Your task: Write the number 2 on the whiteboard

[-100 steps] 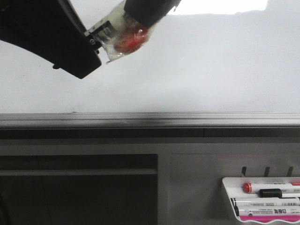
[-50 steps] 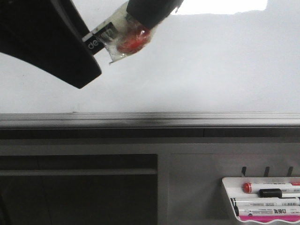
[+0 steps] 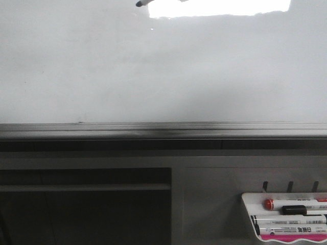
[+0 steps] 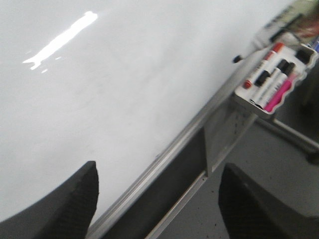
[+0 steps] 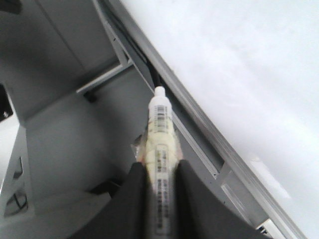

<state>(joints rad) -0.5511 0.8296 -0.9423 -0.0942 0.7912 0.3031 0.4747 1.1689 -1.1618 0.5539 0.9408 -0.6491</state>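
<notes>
The whiteboard (image 3: 194, 71) is pale and glossy, with a bright light patch at its top and a grey metal frame along its lower edge. No number 2 shows on it in any view. My right gripper (image 5: 159, 167) is shut on a white marker (image 5: 160, 129) with a barcode label. In the front view only the marker's dark tip (image 3: 139, 3) shows, at the top edge against the board. My left gripper (image 4: 159, 169) is open and empty, over the board's lower frame. The marker's tip also shows in the left wrist view (image 4: 237, 59).
A white marker tray (image 3: 250, 204) hangs below the board at the lower right and holds several markers, one with a red cap (image 3: 269, 204). It also shows in the left wrist view (image 4: 244, 99). A dark grey cabinet front (image 3: 87, 204) lies below the frame.
Both arms have moved up out of the front view. The dark left arm and the taped marker body are gone from it; only the marker tip remains at the top edge.
</notes>
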